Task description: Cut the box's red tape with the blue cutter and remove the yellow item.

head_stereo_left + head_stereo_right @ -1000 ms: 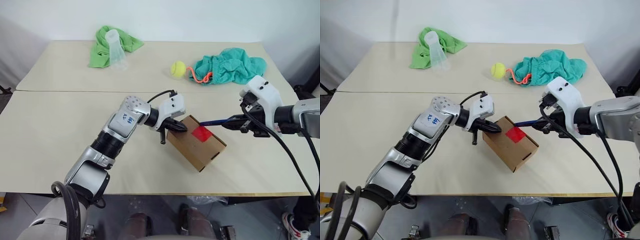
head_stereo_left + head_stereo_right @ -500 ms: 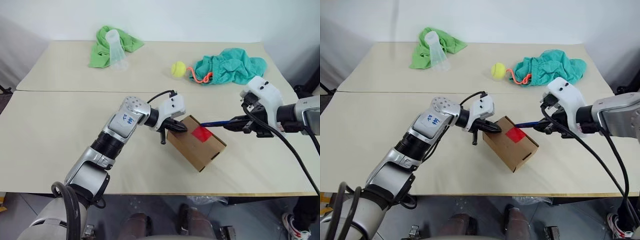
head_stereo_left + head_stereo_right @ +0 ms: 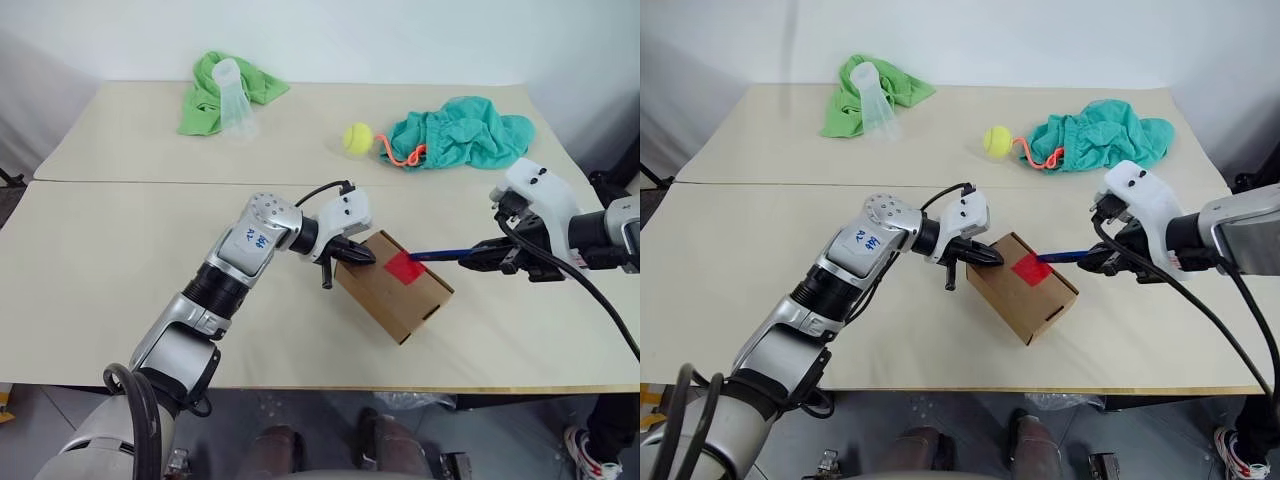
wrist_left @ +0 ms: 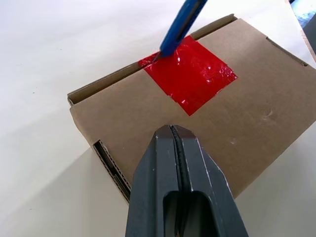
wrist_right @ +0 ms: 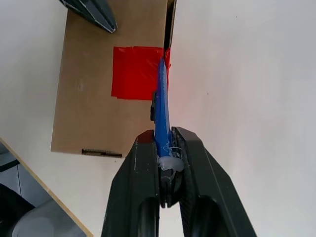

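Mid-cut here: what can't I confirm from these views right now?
- Yellow item: hidden inside the closed box in every view.
- Whether the tape is cut through: the blue cutter covers its own tip at the edge of the red tape in the right wrist view; too small to tell in the head views.
- Whether the shut left pincer presses on the box: contact unclear in the left wrist view.
- Right pincer: shut on the cutter.

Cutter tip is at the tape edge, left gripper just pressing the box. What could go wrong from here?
1. The left gripper, jaws shut, only presses on one end of the box; a sideways pull from the blue cutter might slide or turn the box on the table.
2. The tip sits at the edge of the red tape, beside the flap seam; it may slip off without cutting.
3. The right gripper holds the cutter by its far end, so it could pivot under load.
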Controlling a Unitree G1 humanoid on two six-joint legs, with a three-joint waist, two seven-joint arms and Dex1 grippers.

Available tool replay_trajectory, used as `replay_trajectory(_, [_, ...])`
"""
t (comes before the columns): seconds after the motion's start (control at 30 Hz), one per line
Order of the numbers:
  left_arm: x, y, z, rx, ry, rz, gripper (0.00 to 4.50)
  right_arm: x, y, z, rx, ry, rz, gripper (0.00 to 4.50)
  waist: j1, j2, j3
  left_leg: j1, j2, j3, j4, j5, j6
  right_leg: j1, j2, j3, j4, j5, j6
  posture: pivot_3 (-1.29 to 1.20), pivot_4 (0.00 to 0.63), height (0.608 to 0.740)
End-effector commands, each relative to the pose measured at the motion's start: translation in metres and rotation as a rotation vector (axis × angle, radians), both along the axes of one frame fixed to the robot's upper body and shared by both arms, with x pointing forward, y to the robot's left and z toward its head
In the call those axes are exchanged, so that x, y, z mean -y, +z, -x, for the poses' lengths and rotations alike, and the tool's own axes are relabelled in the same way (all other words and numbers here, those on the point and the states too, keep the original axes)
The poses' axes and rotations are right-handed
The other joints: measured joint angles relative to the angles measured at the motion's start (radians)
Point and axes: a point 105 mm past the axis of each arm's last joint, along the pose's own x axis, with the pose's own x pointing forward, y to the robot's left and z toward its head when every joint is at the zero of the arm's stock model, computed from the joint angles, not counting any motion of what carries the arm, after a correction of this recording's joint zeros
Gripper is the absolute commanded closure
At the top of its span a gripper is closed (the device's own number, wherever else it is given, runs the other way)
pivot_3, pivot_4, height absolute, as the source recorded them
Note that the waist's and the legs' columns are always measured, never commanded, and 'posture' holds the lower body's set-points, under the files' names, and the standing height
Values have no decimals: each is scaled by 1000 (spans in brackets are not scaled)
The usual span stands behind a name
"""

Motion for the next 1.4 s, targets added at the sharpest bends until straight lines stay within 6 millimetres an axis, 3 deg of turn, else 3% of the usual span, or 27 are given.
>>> replay_trajectory(0.03, [-12,-32,-4,-69,73,-96,4500,-3,-9,14,-86,50,17,4356,1,0,0,0,0,0,0,0,0,0,0,0,0,0,0,0,150,740])
replay_trajectory(0.77, [-11,-34,-10,-70,70,-101,4500,18,-3,39,-114,19,60,4356,10,0,0,0,1,0,1,-1,0,0,-1,2,-4,1,-1,0,150,740])
replay_trajectory(1.0, [-11,-35,-13,-68,65,-108,4500,34,24,37,-5,-72,11,4356,11,-1,-1,0,1,1,2,-1,0,0,-2,2,-4,1,-2,0,150,740])
replay_trajectory(1.1, [-9,-35,-14,-65,51,-111,4500,47,52,30,154,-145,-56,4356,11,-1,-1,0,1,1,2,0,0,0,-2,2,-5,2,-2,0,150,740])
replay_trajectory(1.17, [-8,-34,-14,-63,46,-112,4500,60,60,23,250,-216,-100,4356,11,-1,-1,0,1,1,2,0,0,0,-3,2,-5,3,-2,0,150,740])
replay_trajectory(1.27, [-6,-33,-16,-63,42,-112,4500,75,51,15,311,-290,-106,4356,13,-5,-3,0,1,1,2,0,0,1,-6,2,-5,3,-2,0,150,740])
replay_trajectory(1.4, [-3,-32,-17,-58,35,-111,4500,105,10,0,427,-451,-246,4356,15,-8,-5,2,1,-1,2,0,1,7,0,-1,-5,5,0,0,150,740])
